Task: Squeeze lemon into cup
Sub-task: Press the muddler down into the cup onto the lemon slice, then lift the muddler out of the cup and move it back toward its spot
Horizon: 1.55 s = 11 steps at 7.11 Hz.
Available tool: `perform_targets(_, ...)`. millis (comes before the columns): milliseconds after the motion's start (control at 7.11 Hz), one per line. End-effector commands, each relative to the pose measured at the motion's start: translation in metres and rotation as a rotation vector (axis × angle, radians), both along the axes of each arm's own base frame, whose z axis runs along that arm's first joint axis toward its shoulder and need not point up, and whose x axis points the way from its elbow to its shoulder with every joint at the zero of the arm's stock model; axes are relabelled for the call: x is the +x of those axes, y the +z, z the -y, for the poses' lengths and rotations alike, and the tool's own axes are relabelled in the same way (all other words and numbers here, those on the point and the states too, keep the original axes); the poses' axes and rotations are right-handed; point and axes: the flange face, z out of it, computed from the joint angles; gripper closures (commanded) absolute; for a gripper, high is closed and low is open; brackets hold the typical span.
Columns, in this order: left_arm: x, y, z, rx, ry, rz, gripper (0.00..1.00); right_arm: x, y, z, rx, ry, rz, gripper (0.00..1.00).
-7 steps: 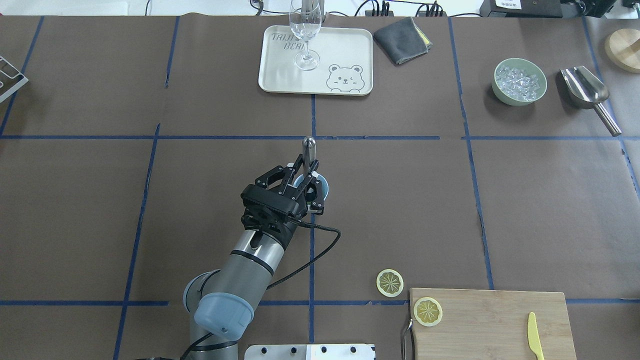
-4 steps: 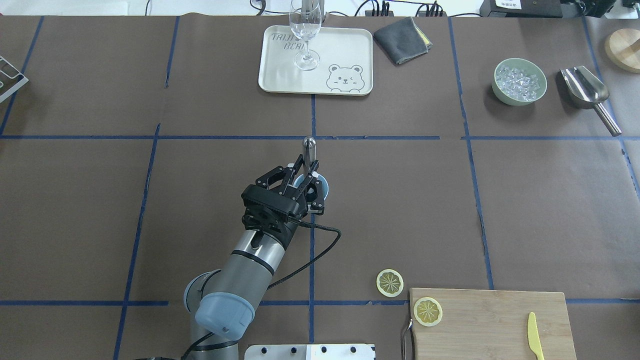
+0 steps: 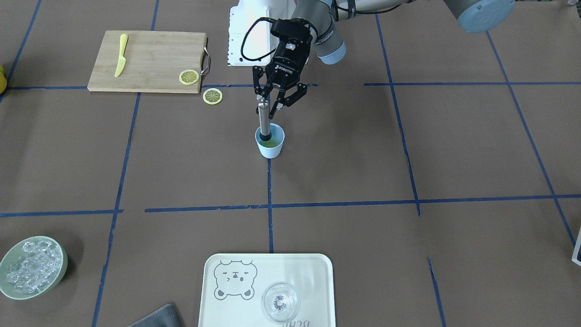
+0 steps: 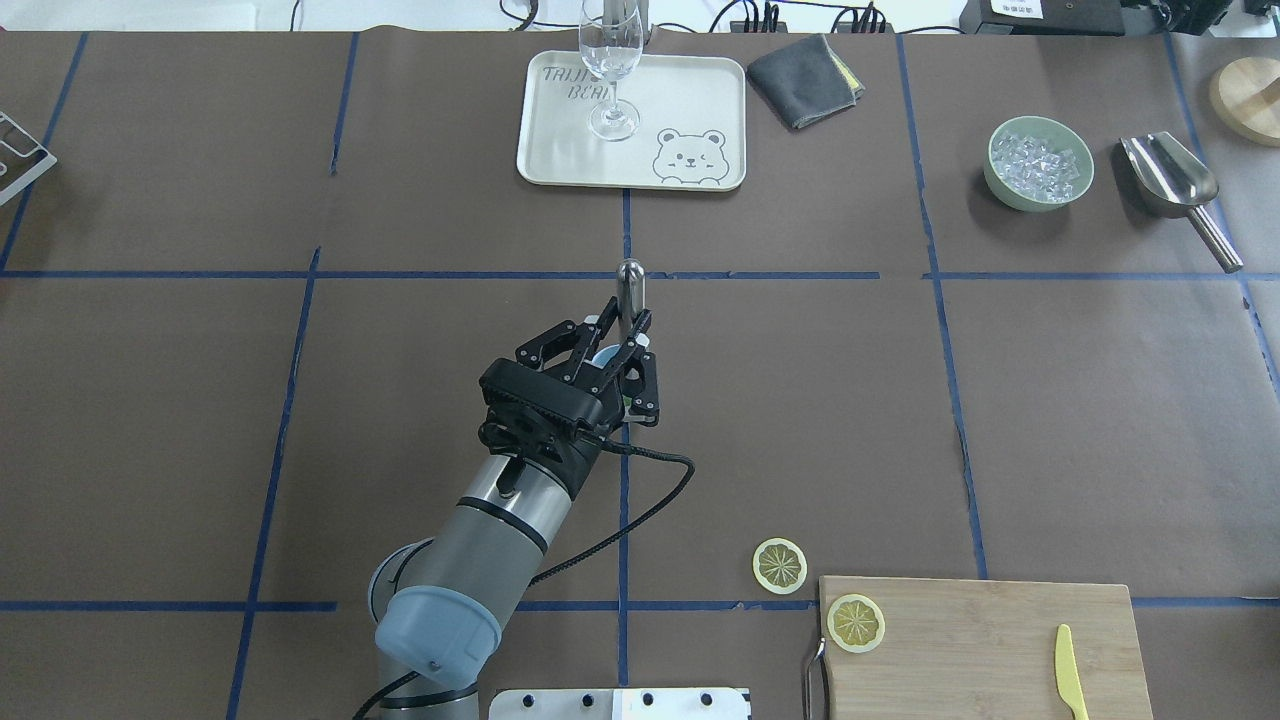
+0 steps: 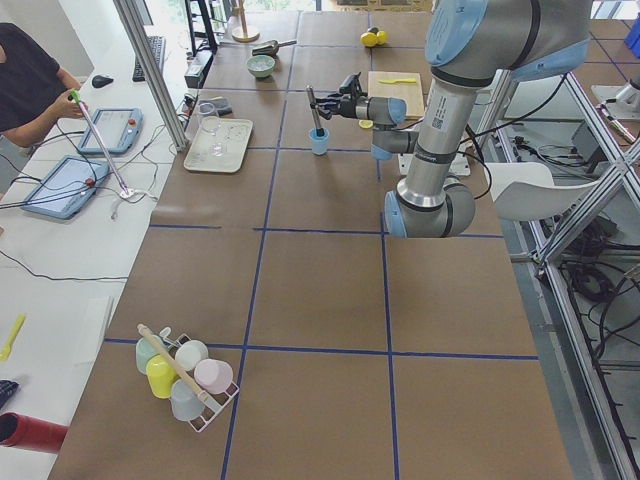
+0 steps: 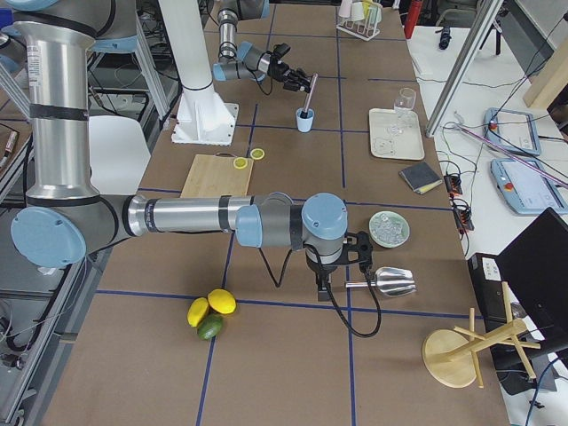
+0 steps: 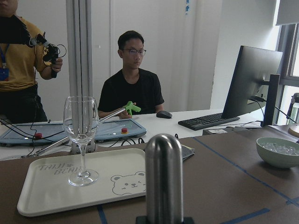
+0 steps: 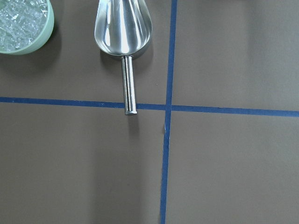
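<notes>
Cup (image 3: 271, 148): muddler (image 3: 263, 120) inside, ROBOTIQ left pincer (image 3: 270, 108) gripping.

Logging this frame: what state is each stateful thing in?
Left pincer: shut on the grey metal muddler rod.
Small light-blue plastic cup: upright, muddler tip and yellow lemon slice inside.
Clear wine glass: upright, empty.
Pale green bowl: holds ice.
Steel scoop: lying empty.
Right pincer: cannot tell.

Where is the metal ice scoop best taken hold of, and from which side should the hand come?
Take the ice scoop by its thin, straight handle, from above, closing across it. It lies flat on the table with the handle free on both sides; the scoop's mouth looks too wide.
</notes>
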Motion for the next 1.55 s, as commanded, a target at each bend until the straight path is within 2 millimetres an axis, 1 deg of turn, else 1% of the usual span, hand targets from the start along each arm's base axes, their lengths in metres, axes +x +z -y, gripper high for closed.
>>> perform_targets(0,-0.033,-0.031,-0.006,0.070,0.003,0.001,1.00,0.000,0.000,0.000,-0.001,0.000,0.001,0.00)
perform_targets(141,-0.052,-0.046,-0.008,0.100,-0.006,-0.009,1.00,0.000,0.000,0.000,0.001,0.000,0.001,0.00)
perform_targets(281,-0.067,-0.054,-0.006,0.117,-0.021,-0.010,1.00,0.000,0.000,0.000,0.001,0.000,0.001,0.00)
perform_targets(422,-0.088,-0.067,-0.004,0.145,-0.044,-0.001,1.00,0.000,-0.001,0.000,0.003,-0.001,0.001,0.00)
perform_targets(563,-0.098,-0.067,0.011,0.173,-0.036,0.013,1.00,0.000,0.000,0.000,0.003,-0.002,0.001,0.00)
perform_targets(704,-0.107,-0.045,0.030,0.184,-0.034,0.062,1.00,0.000,0.000,-0.001,0.002,-0.002,0.001,0.00)
perform_targets(844,-0.120,-0.044,0.050,0.204,-0.038,0.074,1.00,0.000,-0.002,-0.001,0.006,-0.002,0.001,0.00)
perform_targets(985,-0.136,-0.023,0.066,0.231,-0.002,0.120,1.00,0.000,-0.006,0.000,0.013,-0.001,0.000,0.00)
perform_targets(1126,-0.160,-0.005,0.074,0.260,0.044,0.150,1.00,0.000,-0.007,0.000,0.014,-0.001,0.000,0.00)
perform_targets(1267,-0.170,0.013,0.077,0.259,0.062,0.183,1.00,0.000,-0.006,-0.001,0.012,0.000,0.000,0.00)
perform_targets(1407,-0.173,0.028,0.081,0.261,0.094,0.215,1.00,0.000,-0.004,-0.002,0.010,-0.001,0.000,0.00)
